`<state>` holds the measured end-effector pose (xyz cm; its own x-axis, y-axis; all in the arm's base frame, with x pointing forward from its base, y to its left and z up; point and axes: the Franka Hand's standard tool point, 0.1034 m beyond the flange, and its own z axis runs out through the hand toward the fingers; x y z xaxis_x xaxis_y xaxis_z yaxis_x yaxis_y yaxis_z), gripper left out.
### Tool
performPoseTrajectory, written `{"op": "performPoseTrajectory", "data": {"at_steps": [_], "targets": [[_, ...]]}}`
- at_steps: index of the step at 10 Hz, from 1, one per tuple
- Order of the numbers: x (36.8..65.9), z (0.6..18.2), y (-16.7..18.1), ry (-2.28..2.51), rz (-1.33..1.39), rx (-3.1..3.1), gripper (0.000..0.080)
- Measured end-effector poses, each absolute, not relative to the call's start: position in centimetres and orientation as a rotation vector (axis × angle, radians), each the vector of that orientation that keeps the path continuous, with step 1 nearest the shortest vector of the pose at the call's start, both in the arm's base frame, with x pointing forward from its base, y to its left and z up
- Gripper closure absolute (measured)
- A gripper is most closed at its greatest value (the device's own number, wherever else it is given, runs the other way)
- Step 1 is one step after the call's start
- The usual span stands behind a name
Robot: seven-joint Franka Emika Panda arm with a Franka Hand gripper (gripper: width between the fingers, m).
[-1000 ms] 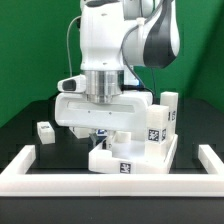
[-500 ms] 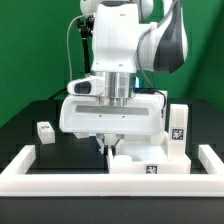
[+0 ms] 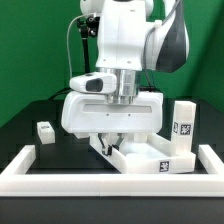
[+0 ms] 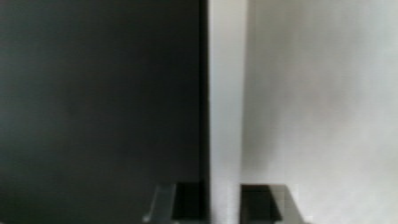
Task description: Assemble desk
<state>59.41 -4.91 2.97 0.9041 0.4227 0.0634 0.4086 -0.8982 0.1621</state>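
The white desk top (image 3: 150, 157) lies on the black table at the exterior view's lower right, with one square white leg (image 3: 183, 124) standing upright at its near right corner. My gripper (image 3: 109, 146) is low at the top's left rim and shut on that rim. In the wrist view the rim (image 4: 222, 100) runs as a white strip between my two dark fingers (image 4: 180, 203), with the top's white floor (image 4: 320, 110) on one side and black table on the other. A loose short white leg (image 3: 45, 131) lies on the table at the exterior view's left.
The long low white border wall (image 3: 90, 181) runs along the front, right next to the desk top, with side arms at the left (image 3: 22, 158) and right (image 3: 209, 156). A green backdrop stands behind the arm.
My arm has moved toward the exterior view's right with the desk top in its grip. The top and its upright leg shifted right and turned. The loose leg at the left has not moved.
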Motion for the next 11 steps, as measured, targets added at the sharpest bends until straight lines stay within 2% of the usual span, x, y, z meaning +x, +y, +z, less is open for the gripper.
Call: {"op": "performPoseTrajectory", "data": {"at_steps": [2,8,11], "targets": [[60.8,3.4,-3.6,0.799,0.210,2.858,0.0737],[61.1,3.7,-4.3,1.194,0.164,2.678,0.0735],[63.7,4.3,-2.5,1.435,0.159,2.532,0.0736]]}}
